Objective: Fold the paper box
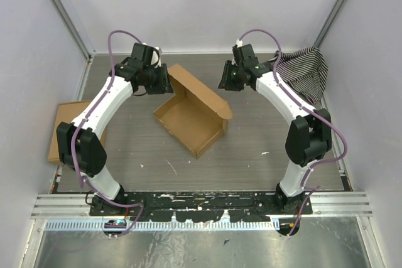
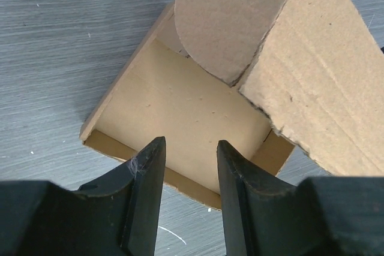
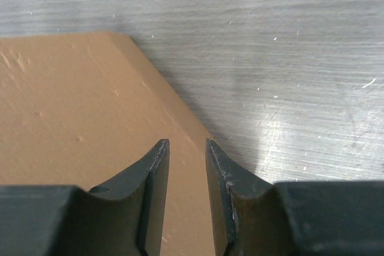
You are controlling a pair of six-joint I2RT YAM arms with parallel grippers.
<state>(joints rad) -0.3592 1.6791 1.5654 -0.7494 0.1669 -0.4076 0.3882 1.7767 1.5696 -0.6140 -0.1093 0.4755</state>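
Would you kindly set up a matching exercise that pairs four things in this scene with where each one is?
Things:
1. paper box
2. flat cardboard piece
3. striped cloth
4. left end effector

Places:
A. far right corner of the table
B. left edge of the table
C. middle of the table
D. above the box's open inside

Pairs: 1-C, 2-B, 3-A, 4-D

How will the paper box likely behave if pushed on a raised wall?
The paper box looks like thin corrugated cardboard, probably light, so it may slide on the smooth table. Its walls stand on creases, the rounded tab untucked, so a push likely hinges the panel rather than bending it.
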